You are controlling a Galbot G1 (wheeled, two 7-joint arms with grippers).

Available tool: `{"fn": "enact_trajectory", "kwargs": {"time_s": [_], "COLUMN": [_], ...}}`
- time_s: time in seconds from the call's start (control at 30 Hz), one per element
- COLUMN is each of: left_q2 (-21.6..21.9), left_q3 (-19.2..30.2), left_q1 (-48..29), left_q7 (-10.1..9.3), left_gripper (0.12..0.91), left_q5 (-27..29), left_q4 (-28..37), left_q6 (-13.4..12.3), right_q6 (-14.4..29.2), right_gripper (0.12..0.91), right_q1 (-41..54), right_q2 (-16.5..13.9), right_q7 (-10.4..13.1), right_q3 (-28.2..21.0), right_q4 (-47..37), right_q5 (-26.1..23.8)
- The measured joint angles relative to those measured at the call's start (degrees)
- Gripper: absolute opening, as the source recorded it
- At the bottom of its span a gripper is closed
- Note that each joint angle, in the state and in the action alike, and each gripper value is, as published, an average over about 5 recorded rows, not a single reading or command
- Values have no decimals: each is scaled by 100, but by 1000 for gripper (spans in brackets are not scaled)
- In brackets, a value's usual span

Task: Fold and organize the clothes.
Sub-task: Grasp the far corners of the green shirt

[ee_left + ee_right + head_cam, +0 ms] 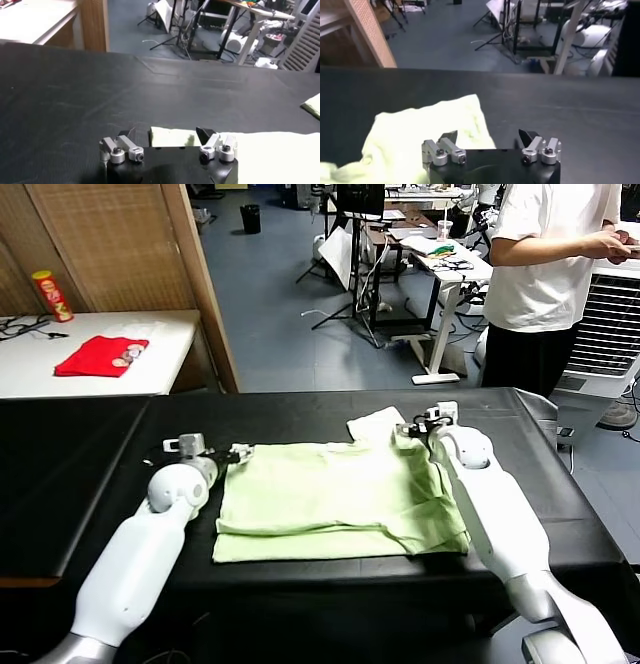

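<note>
Lying flat mid-table, the mint-green shirt (335,499) runs its long axis left to right across the black table (90,454), one sleeve (375,426) poking toward the far edge. Left gripper (236,453) sits at the shirt's far-left corner, jaws parted with the cloth corner between them, not clamped. Right gripper (412,430) is at the far-right corner by the sleeve, jaws also parted over fabric. No containers on the table. Red cloth (100,355) lies on the white side table (160,344).
</note>
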Motion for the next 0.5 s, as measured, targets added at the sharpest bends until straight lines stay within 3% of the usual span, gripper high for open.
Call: {"fn": "enact_trajectory", "kwargs": {"time_s": [0.23,0.3,0.37,0.5], "left_q2": [-24,-27,-27,10], "left_q3": [-14,-32,-69,-173], "left_q1": [47,57,78,171], "left_q7": [129,169,199,231], "left_gripper": [299,190,137,129], "left_q5": [101,126,168,280], "left_q4": [8,-20,-67,-250], "left_q6": [-88,-134,-193,-301], "right_q6": [312,481,700,1148], "right_gripper": [183,136,125,122], "right_q1": [-96,-135,-189,-338], "right_q2": [71,77,61,-28], "right_q7": [13,1,-38,-183], "right_q3": [94,133,171,232], "right_q4": [5,37,100,311], "right_q5": [-106,-166,-241,-281]}}
